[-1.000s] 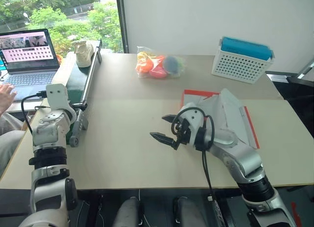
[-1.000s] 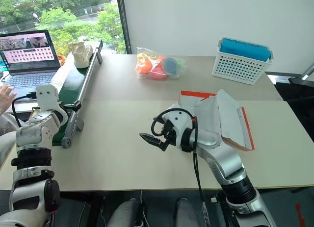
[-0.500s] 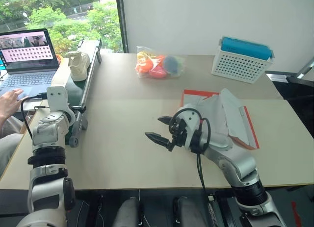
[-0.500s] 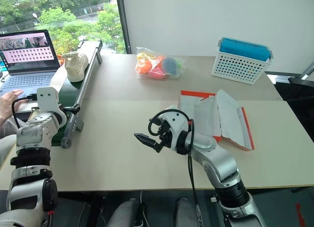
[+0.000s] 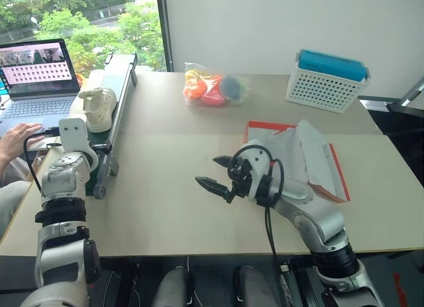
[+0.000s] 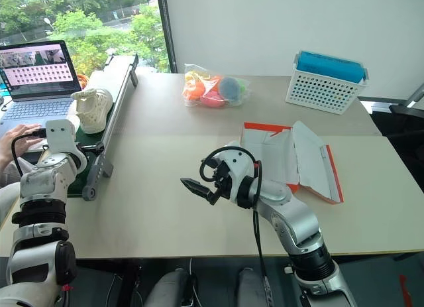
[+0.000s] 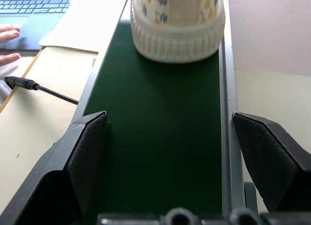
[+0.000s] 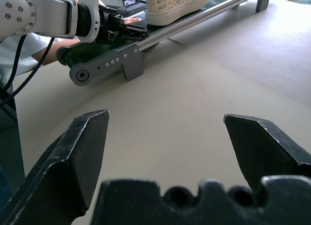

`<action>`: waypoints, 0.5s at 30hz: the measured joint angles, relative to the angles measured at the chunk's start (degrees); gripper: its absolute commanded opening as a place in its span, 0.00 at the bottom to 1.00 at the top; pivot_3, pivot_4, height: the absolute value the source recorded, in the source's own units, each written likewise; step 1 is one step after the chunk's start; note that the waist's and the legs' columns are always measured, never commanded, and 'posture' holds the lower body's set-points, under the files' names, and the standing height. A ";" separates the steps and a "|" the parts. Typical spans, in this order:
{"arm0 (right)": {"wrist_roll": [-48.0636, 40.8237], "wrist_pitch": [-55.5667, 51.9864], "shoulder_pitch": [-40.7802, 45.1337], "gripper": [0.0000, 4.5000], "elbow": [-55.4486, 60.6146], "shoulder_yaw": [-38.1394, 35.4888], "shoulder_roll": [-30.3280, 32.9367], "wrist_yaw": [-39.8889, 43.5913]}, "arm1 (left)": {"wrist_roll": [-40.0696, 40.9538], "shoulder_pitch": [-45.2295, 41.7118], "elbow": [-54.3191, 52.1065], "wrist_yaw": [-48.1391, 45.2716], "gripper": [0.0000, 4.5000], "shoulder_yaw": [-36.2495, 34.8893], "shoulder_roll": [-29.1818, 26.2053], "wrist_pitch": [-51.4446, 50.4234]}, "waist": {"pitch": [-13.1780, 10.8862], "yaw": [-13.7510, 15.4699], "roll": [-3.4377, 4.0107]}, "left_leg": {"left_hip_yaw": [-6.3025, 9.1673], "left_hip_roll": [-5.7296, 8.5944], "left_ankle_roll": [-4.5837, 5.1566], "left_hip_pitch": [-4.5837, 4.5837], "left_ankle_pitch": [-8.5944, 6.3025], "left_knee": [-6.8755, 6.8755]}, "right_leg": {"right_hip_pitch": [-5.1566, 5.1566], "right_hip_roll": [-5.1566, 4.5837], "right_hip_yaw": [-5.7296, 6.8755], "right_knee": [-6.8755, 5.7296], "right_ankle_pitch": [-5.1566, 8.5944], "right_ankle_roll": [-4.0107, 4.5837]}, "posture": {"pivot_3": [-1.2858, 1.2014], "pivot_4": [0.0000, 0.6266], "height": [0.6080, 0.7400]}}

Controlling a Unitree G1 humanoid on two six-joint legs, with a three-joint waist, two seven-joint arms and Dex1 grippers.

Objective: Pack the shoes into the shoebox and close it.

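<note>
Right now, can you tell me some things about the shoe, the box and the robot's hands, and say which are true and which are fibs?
1. The shoe sits on the green belt. True.
2. The box is shut. False: its lid lies open.
3. The right gripper holds a shoe. False: it is open and empty.
4. The left gripper is open over the belt. True.
5. The bag of balls is in the basket. False: it lies on the table.
</note>
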State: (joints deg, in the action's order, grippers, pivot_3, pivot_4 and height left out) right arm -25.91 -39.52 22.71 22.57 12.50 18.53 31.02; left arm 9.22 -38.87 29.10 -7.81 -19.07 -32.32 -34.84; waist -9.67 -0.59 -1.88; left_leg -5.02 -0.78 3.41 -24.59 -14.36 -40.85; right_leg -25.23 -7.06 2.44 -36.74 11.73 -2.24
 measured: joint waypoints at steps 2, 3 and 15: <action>0.00 0.00 0.00 1.00 0.00 -0.09 -0.05 -0.10 | -0.01 -0.41 0.57 -0.01 0.98 0.00 -0.02 0.12 | 0.00 -0.01 0.00 | 0.00 0.00 0.00 0.00 0.00 0.00 | 0.00 0.00 0.00 0.00 0.00 0.00 | 0.52 0.24 0.73; 0.00 0.00 0.00 1.00 0.00 -0.09 -0.08 -0.14 | -0.02 -0.50 0.72 -0.01 0.98 0.00 -0.02 0.20 | 0.00 -0.01 0.00 | 0.00 0.00 0.00 0.00 0.00 0.00 | 0.00 0.00 0.00 0.00 0.00 0.00 | 0.52 0.24 0.73; -0.04 0.00 0.01 1.00 0.01 -1.54 -0.66 -1.28 | 0.16 -0.99 2.61 0.55 0.75 -0.11 0.18 2.15 | 0.01 0.32 -0.01 | 0.00 0.01 -0.02 0.04 0.01 -0.01 | 0.02 -0.03 0.02 -0.03 0.00 0.00 | 0.52 0.24 0.73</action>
State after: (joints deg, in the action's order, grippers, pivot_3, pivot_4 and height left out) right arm -25.95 -39.52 22.71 22.59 10.96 17.87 29.74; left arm 9.38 -39.85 31.71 -7.26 -19.18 -32.14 -32.69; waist -9.67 -0.27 -1.89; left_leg -5.02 -0.77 3.40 -24.55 -14.35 -40.86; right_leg -25.21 -7.09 2.46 -36.77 11.73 -2.24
